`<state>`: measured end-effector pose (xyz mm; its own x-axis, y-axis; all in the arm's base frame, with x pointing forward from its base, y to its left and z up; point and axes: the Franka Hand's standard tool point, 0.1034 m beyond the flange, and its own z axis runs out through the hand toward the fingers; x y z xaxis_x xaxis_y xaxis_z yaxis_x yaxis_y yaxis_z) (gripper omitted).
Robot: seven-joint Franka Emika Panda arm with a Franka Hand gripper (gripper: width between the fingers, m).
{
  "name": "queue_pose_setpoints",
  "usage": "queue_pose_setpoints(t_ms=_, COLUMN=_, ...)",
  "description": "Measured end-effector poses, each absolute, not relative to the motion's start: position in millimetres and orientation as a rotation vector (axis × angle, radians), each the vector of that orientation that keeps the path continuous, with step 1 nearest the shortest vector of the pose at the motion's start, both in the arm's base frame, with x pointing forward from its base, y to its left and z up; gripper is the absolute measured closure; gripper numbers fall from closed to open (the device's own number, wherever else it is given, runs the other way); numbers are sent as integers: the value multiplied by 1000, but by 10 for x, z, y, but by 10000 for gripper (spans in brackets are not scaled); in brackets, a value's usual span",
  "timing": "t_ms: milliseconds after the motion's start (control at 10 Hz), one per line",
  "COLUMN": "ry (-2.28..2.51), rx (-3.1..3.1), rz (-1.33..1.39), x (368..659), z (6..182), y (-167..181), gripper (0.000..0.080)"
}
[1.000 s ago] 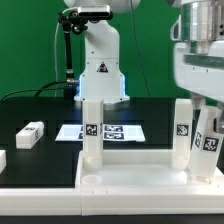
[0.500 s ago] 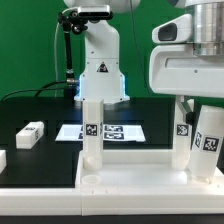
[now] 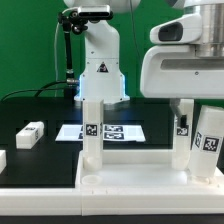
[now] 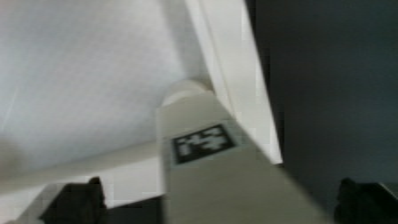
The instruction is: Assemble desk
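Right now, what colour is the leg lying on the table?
The leg is white; best in the exterior view.

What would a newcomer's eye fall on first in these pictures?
The big white robot arm fills the exterior view's upper right. Below it, tagged white legs stand upright on the desk top. A loose leg lies on the black table at the exterior view's left.

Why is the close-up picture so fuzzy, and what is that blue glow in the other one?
Wrist view: the leg fills the lower middle of the frame up close, so it and its tag look soft. Exterior view: the blue glow is light around the robot base; the tagged leg on that view's left looks sharper.
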<state>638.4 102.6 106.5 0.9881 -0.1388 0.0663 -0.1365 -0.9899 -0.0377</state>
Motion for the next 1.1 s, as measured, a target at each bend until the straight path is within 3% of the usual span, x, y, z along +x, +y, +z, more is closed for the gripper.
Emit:
queue_pose_setpoints(t_ms=100, ry=276, rx=-3096, rz=-104, x=6383, z=1063, y=1020, gripper=151)
queue_pose_setpoints(t_ms=300, ry=305, rx=-3093, rz=-103, x=6382, z=1061, y=1024, gripper=414)
queue_pose_setpoints(t_ms=400, ry=416, rx=-3074, rz=-101, x=6381, z=1060, y=1031, gripper=414)
queue_pose_setpoints(t_ms=500, ry=543, rx=-3051, rz=-97, x=6379, z=1058, y=1033, gripper=509)
queue_pose_setpoints(t_ms=1100, ry=1629, rx=-2593, rz=-50, x=6392, z=1034, y=1098, gripper=509)
